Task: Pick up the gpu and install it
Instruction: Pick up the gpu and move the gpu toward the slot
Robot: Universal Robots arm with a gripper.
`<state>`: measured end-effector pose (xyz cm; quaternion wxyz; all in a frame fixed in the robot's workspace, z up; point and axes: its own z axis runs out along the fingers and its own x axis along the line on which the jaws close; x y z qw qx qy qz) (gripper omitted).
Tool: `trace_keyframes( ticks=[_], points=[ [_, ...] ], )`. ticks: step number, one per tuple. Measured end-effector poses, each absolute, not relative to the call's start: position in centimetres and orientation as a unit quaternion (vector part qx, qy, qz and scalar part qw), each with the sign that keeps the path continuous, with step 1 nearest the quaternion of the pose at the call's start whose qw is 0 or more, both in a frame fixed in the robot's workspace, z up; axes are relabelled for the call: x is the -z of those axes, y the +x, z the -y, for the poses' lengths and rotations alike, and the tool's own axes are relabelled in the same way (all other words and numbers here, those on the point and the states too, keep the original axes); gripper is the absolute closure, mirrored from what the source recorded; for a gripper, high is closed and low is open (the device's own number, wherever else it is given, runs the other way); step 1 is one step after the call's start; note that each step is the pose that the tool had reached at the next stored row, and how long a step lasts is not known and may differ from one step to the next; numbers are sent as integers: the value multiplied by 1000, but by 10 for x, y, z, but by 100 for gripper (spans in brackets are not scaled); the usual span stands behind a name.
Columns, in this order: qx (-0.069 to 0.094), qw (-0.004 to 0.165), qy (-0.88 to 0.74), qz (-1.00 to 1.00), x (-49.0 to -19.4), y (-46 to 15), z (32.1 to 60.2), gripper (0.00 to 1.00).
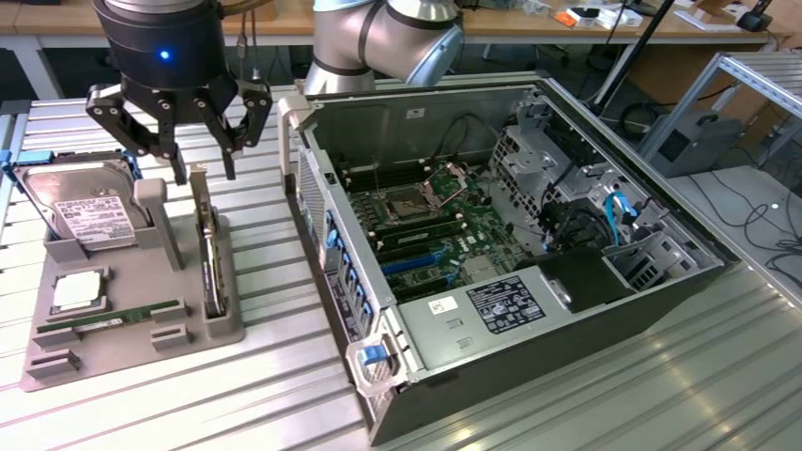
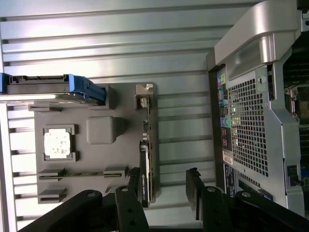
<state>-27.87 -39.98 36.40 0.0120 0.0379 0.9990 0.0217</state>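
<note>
Metal bench (image 1: 602, 395): 1 gpu (image 1: 209, 254) on edge in tray (image 1: 169, 277); 1 tool (image 1: 205, 176) abv, released.

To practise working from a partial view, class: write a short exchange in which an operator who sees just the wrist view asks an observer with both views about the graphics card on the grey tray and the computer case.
Operator: How high are the jaws over the thin, dark, silver-rimmed gpu card?
Observer: In the exterior view the open jaws' tips are near the card's upper edge, at one end. It stands on edge in the grey plastic tray, not gripped.
Operator: Is the dark metal computer case open?
Observer: Yes. It lies on its side with the panel off, and its green motherboard faces up.
</note>
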Motion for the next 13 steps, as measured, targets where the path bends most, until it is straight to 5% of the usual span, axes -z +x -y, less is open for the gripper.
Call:
trace_keyframes(
  ticks=[13],
  points=[
    [-22, 12, 38, -999, -360, -279, 400, 50]
  ],
)
